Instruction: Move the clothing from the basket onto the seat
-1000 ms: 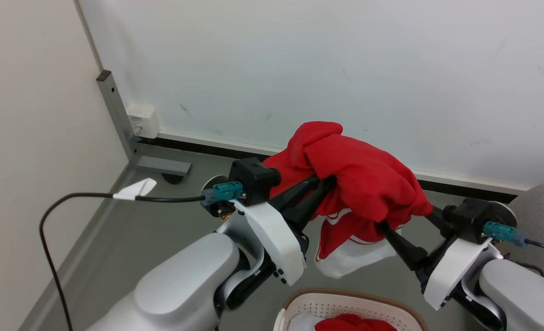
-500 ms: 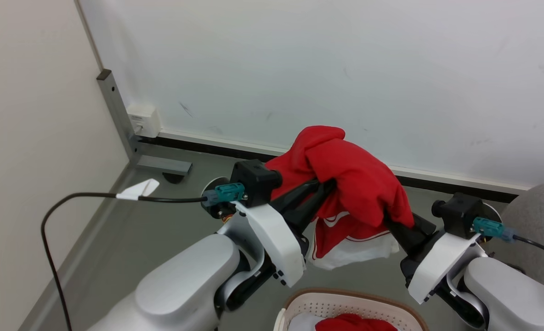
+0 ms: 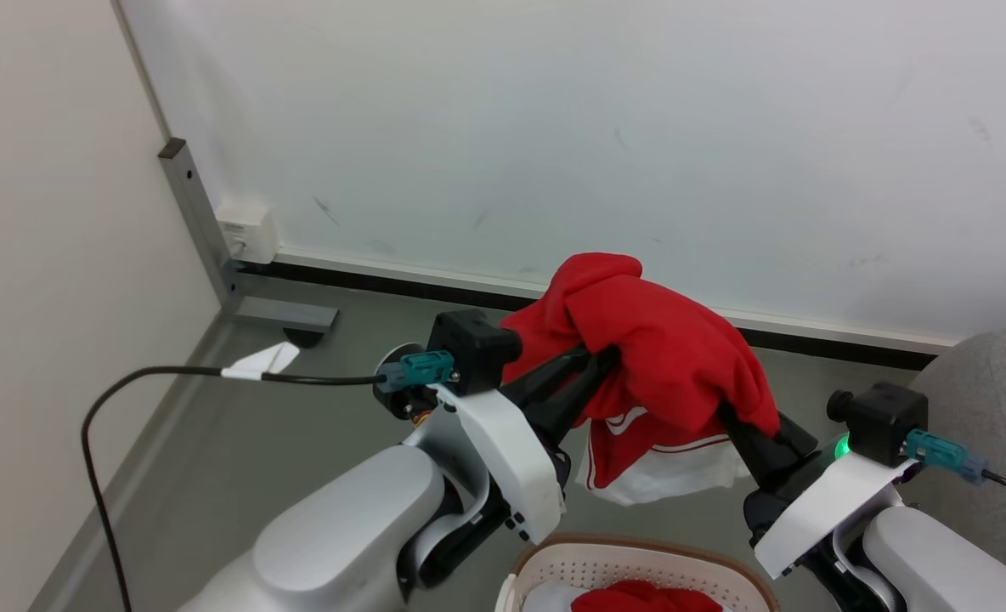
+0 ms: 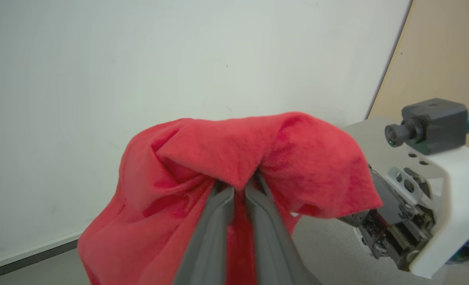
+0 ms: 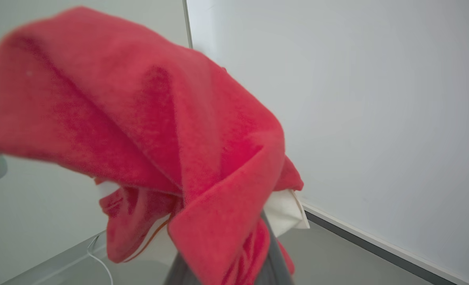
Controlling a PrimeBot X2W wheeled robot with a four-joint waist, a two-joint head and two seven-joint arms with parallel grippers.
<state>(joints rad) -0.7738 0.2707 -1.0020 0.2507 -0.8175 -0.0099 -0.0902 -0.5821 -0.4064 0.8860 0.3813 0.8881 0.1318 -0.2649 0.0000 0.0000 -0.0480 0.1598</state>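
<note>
Left gripper [image 4: 239,185] is pinching a fold of the red garment [image 3: 664,340] between pressed-together fingers; right gripper [image 3: 728,418] is clamping the same garment. The garment is hanging clear of the basket [image 3: 605,557], left of the seat [image 3: 991,399].

Bare lab room: white partition [image 3: 554,127], grey floor [image 3: 299,425].

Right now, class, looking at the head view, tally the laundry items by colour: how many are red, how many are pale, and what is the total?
red garments: 2, one raised, one in the basket
pale cloth: 1, also in the basket
Total: 3
</note>
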